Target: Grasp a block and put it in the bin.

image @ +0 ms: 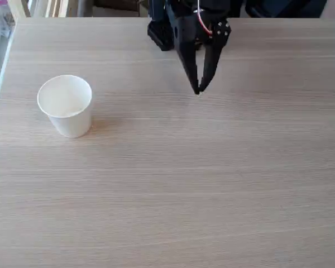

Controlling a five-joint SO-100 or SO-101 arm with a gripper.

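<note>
Well, gripper (199, 91) far right of cup (66, 106)

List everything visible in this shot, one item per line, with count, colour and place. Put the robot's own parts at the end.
paper cup: one, white, upright on the left part of the table, open mouth up; nothing can be made out inside it.
table: one, light wood grain, spans nearly the whole fixed view.
block: a tiny light speck shows at the fingertips, too small to say whether it is the cube.
background clutter: pale furniture pieces and dark shapes along the top edge, too cropped to name.
arm: one, black, with a red wire, comes in from the top centre.
gripper: one, black, two fingers pointing down at the table, tips drawn together well above the surface.
</note>
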